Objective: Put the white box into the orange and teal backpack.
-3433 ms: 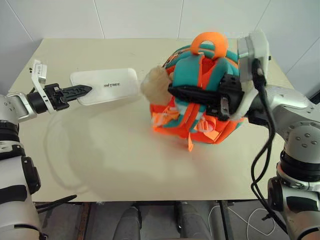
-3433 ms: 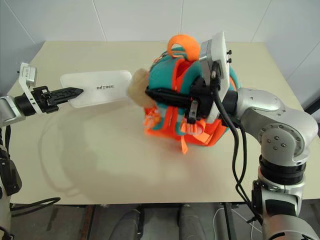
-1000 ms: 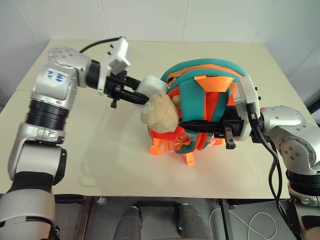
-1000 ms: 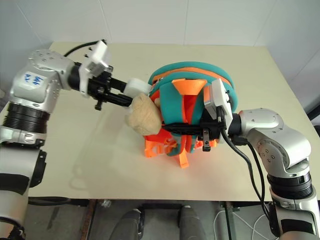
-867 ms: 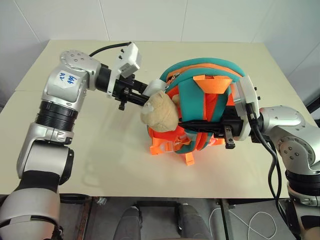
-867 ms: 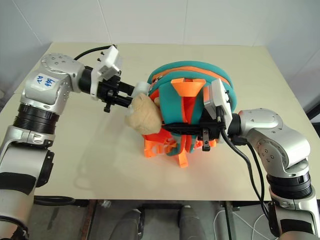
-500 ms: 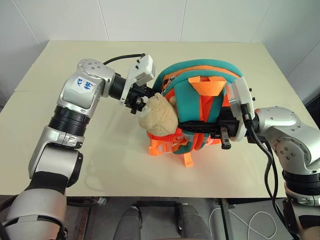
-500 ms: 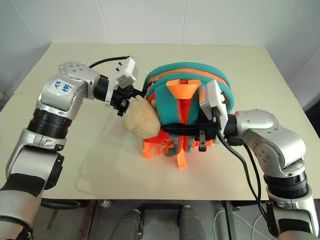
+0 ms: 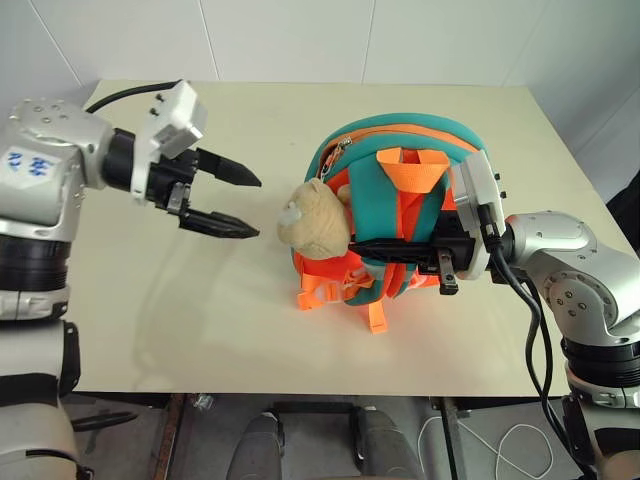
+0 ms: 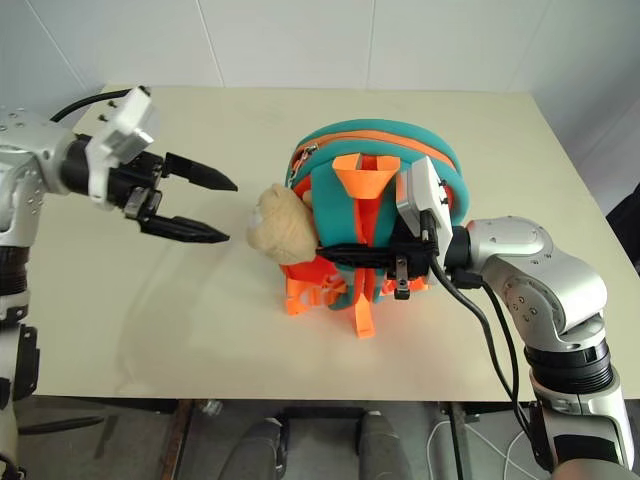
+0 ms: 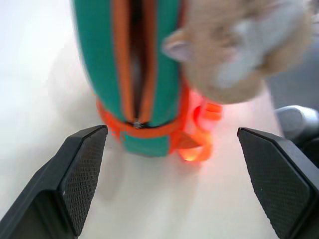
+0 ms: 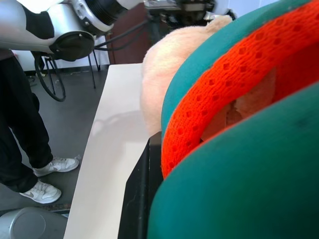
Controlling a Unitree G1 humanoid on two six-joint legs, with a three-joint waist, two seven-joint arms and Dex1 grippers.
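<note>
I've got the left gripper [image 9: 235, 205] at about 9 o'clock of the table [image 9: 300, 120], jaws spread wide and empty, pointing toward 3 o'clock at the orange and teal backpack [image 9: 400, 215]. It hangs clear of the bag, with a strip of bare tabletop between its fingertips [image 9: 245, 232] and the tan plush bear [image 9: 315, 220] that dangles off the bag's near-left side. In the left wrist view the bag's zip opening [image 11: 137, 59] sits straight ahead between the two fingers, a narrow dark slot between orange edges; I can't make out the white box there, or anywhere on the table, so my guess is it's inside the bag, out of sight, not near the jaws at all. Bag stands upright at centre-right, roughly 3 o'clock of table middle. The right gripper [image 9: 365, 247] reaches in from 3 o'clock, closed on the backpack's front straps — I judge that's to keep the bag upright and its mouth presented to the left arm. If the box is in, the task looks close to done.
</note>
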